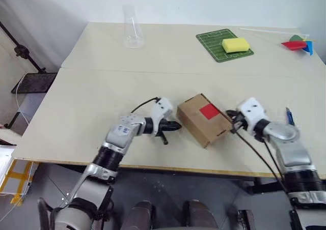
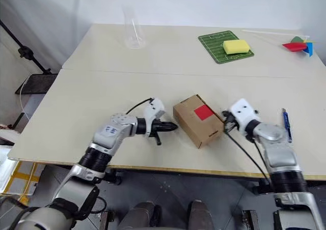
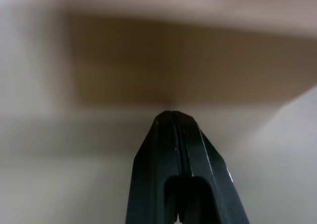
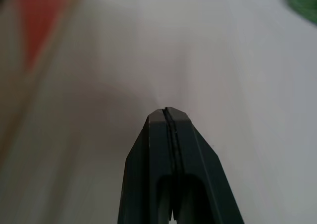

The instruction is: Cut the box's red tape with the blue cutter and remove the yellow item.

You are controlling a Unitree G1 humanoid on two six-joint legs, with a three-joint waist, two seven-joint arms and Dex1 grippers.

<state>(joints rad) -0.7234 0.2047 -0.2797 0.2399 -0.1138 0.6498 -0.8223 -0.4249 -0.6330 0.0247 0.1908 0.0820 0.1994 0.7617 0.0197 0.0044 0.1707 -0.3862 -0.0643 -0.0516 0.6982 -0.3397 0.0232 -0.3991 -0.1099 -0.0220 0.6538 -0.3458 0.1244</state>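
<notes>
The brown box [image 1: 201, 123] sits near the table's front edge, with the red tape [image 1: 209, 111] on its top face. My left gripper [image 1: 176, 125] is shut and empty, its tip close to the box's left side; the left wrist view shows the shut fingertips [image 3: 163, 122] just short of the brown wall [image 3: 173, 60]. At the box's right side my right gripper [image 1: 232, 117] is shut and empty. The right wrist view shows its closed fingers [image 4: 158, 135] over bare table. The blue cutter [image 1: 289, 116] lies on the table beyond my right arm. The yellow item is in plain view.
At the back stand a clear glass flask [image 1: 132, 29], a green mat [image 1: 214, 44] with a pale yellow sponge [image 1: 236, 45] on it, and coloured shapes [image 1: 298, 44] at the far right. The table's front edge [image 1: 153, 166] runs just below both arms.
</notes>
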